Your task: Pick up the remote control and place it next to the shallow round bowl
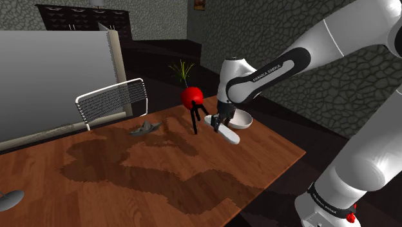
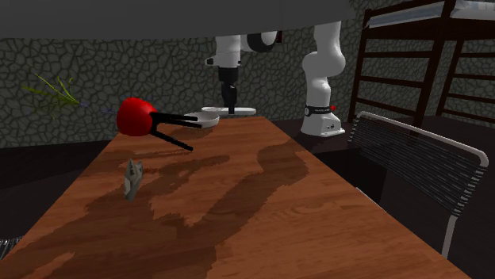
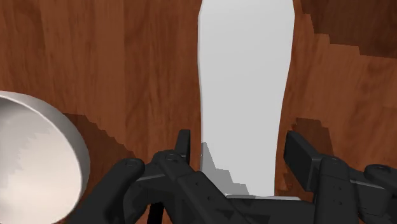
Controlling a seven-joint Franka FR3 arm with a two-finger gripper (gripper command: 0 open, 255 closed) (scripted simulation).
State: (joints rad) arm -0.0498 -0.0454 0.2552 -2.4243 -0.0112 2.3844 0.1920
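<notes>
Judged as the place step, before release. Holding the remote control: black gripper [image 3: 240, 139] low over the table [image 1: 161, 174], fingers [image 3: 299, 156] narrowly apart, straddling one end of the white remote control [image 3: 245, 83]. The remote control is not down yet; still in the air above the table. Held above the far right of the table in the shoulder view, just beside the shallow round bowl [image 1: 242, 118], on its near side, apparently not touching.

Next move, by judgement: lower the remote control to the table beside the bowl, then release it.

Bowl pale, holding nothing in the part visible. Left of it, a red object on black legs [image 1: 191, 97]; further left, a small grey object [image 1: 145, 128].
</notes>
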